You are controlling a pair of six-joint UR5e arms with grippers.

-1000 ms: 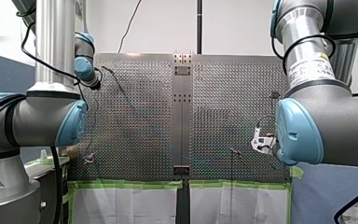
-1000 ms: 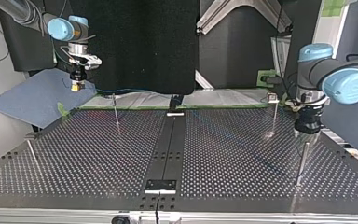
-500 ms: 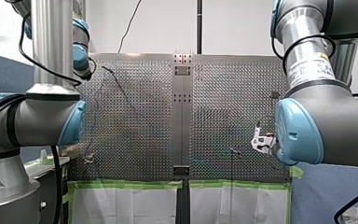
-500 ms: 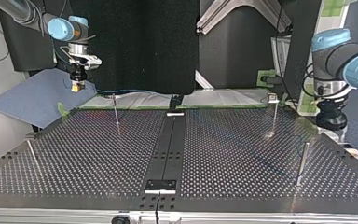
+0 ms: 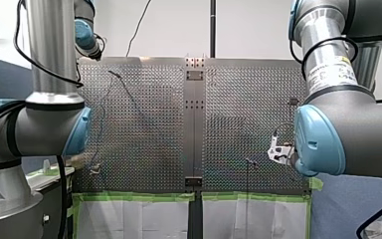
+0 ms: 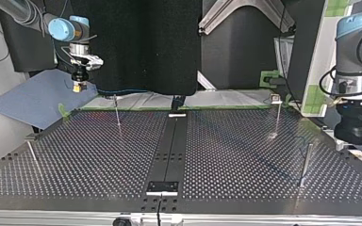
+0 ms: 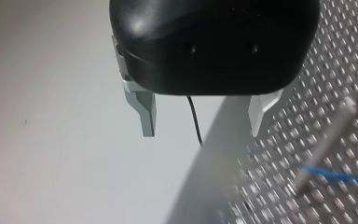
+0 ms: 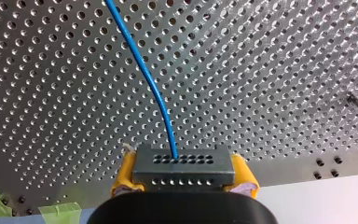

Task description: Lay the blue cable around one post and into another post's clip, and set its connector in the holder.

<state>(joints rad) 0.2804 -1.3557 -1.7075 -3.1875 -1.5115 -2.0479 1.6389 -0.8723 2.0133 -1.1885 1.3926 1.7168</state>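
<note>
1. The blue cable [image 8: 154, 88] runs straight ahead from its connector [image 8: 184, 164], away from the right tool [image 8: 184, 175], over the perforated worktop [image 8: 270, 70].
2. The right tool pinches that connector between yellow pads, so seating it looks like that arm's job.
3. The left tool [image 7: 203, 133], fingers spread and empty, hangs past the worktop's edge, beside a post [image 7: 324, 144] the cable meets.

Top view: tabletop [image 6: 235, 160] centre open, wide passage. Obstacles: four thin upright posts, well apart: far-left post [image 6: 117, 113], far-right post [image 6: 276, 117], near-right post [image 6: 306, 165], near-left post [image 6: 33, 155].
</note>
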